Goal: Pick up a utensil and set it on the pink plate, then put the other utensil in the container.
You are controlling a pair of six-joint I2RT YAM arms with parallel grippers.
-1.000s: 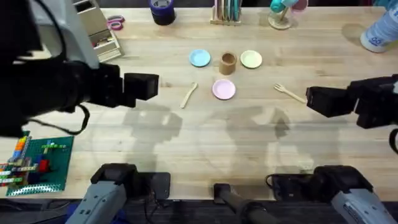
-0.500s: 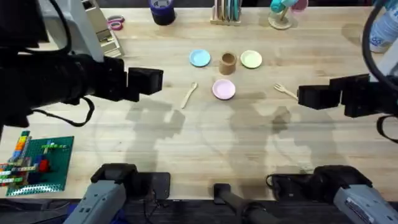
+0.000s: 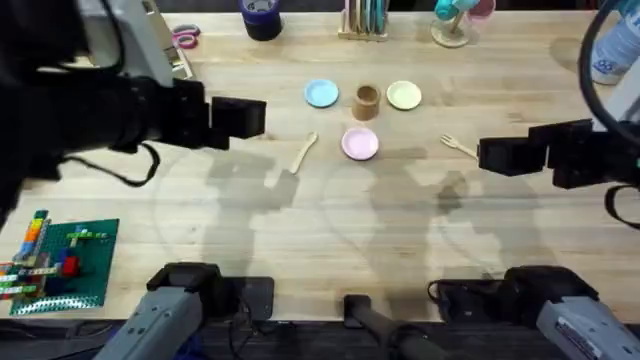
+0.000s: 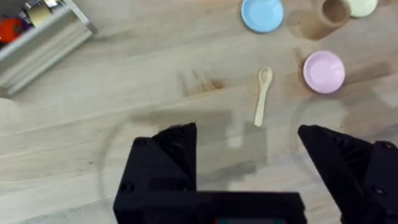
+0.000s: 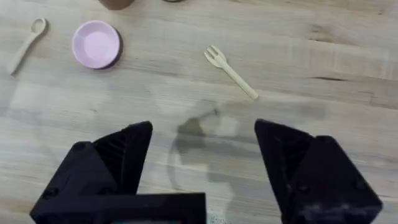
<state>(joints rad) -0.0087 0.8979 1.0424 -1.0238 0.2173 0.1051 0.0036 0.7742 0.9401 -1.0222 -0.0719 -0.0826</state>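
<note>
- Two arms hover over the table: the left gripper (image 4: pixel 245 155) gapes wide above the spoon, the right gripper (image 5: pixel 202 158) spreads wide near the fork, both empty.
- Three small plates; the pink plate (image 3: pixel 360 144) sits nearest, below the one wooden container (image 3: pixel 366 99).
- One spoon (image 3: pixel 304 153) lies flat left of the pink plate; probably light, stiff and thin, best pinched mid-handle.
- One fork (image 3: pixel 460 147) lies right of it, likely the same: feather-light, easily skidded.
</note>
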